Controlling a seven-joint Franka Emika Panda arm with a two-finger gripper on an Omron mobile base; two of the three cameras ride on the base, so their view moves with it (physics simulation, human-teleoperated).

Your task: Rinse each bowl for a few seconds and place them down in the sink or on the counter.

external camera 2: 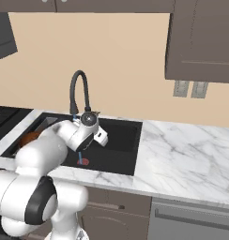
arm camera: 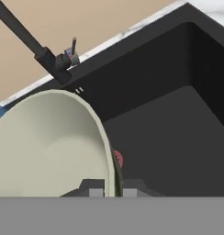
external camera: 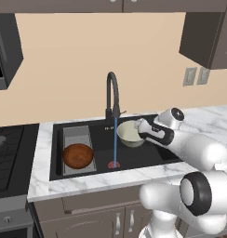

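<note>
The pale cream bowl (external camera: 128,135) hangs tilted over the black sink (external camera: 148,155), just right of the blue water stream (external camera: 115,139) that falls from the gooseneck faucet (external camera: 112,90). My gripper (external camera: 140,130) is shut on its right rim. In the hand view the bowl (arm camera: 49,147) fills the lower left, its rim pinched between my fingertips (arm camera: 96,191), with my gripper (arm camera: 113,191) at the bottom. The stream runs past the bowl's left edge down to the red drain (external camera: 113,164). The reddish-brown bowl (external camera: 78,155) rests upright on the grey ribbed tray (external camera: 77,135) at the sink's left end.
White marble counter (external camera 2: 182,150) stretches to the right of the sink (external camera 2: 118,145), and a narrow strip (external camera: 87,182) runs along its front. A black stovetop (external camera: 8,153) lies to the left. Wall cabinets (external camera 2: 201,42) hang above the counter on the right.
</note>
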